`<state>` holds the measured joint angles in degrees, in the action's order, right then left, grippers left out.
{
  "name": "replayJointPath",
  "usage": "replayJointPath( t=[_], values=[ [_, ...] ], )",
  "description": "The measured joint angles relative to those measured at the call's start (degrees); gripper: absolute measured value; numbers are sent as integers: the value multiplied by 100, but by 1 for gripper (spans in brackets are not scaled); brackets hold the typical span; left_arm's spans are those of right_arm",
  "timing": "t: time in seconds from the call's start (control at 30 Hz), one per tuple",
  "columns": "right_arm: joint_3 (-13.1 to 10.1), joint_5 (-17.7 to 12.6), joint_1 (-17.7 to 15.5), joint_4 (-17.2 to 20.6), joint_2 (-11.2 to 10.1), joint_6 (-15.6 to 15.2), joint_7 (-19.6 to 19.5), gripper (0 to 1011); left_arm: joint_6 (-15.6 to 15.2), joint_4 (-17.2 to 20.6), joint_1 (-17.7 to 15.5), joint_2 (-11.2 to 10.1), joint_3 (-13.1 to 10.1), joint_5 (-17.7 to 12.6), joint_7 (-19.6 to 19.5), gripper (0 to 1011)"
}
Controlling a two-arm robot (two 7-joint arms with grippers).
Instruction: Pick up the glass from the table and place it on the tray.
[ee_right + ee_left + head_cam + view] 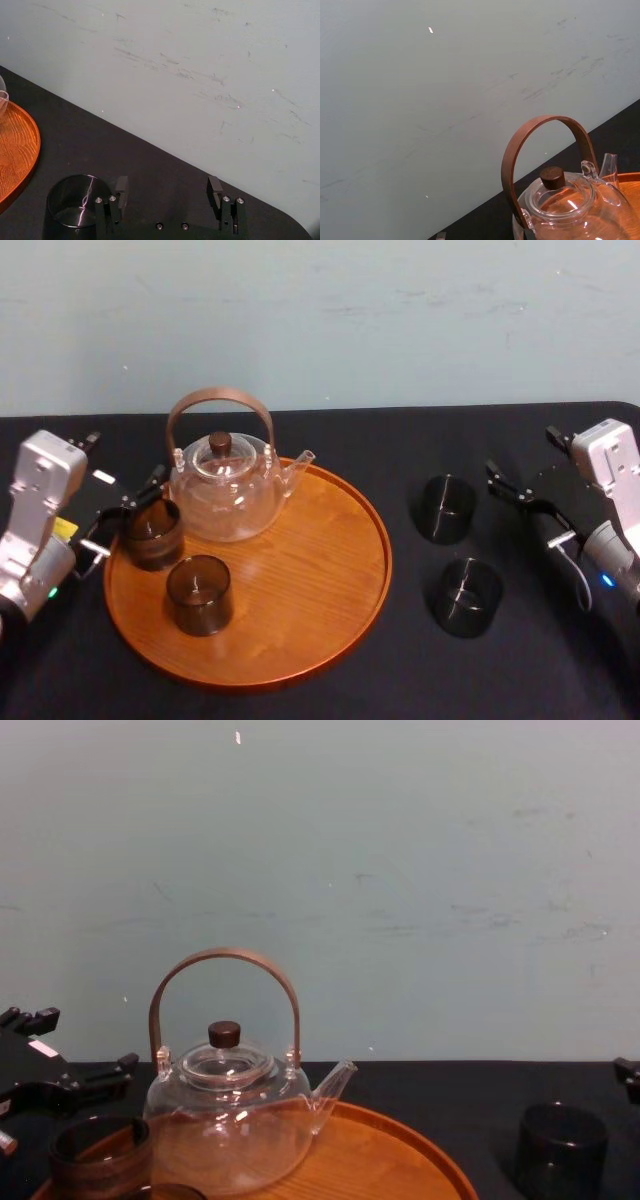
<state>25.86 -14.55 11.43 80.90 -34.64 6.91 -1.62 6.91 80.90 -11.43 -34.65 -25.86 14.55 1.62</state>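
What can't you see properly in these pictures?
- Chest view: bottom edge cuts off the tray's front glass.
- Left wrist view: bottom edge cuts off the teapot's base.
- Head view: unclear whether the left tool touches the rear glass.
- Right wrist view: right tool's finger hides part of a table glass.

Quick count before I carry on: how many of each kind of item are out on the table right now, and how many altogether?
Dark glasses: 4
Clear glass teapot: 1
Round wooden tray: 1
Total: 6
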Motion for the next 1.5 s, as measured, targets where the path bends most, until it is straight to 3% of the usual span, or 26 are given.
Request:
replayJointPath(
  t=[0.53, 0.7, 1.07, 1.3, 1.5],
  values=[
    [0, 0, 0, 0, 0, 0, 0, 1002, 0, 0, 0, 0, 0, 0, 0, 1001],
    [-62, -10, -54, 103, -66, -24, 243, 1003, 0, 0, 0, 0, 0, 0, 0, 1001],
    [-381, -322, -514, 749, -421, -271, 698, 1002, 0, 0, 0, 0, 0, 0, 0, 1001],
    [-616, -520, -977, 1215, -739, -379, 959, 1002, 0, 0, 0, 0, 0, 0, 0, 1001],
    [-807, -756, -1394, 1534, -1077, -440, 1407, 1002, 0, 0, 0, 0, 0, 0, 0, 1001]
  ],
)
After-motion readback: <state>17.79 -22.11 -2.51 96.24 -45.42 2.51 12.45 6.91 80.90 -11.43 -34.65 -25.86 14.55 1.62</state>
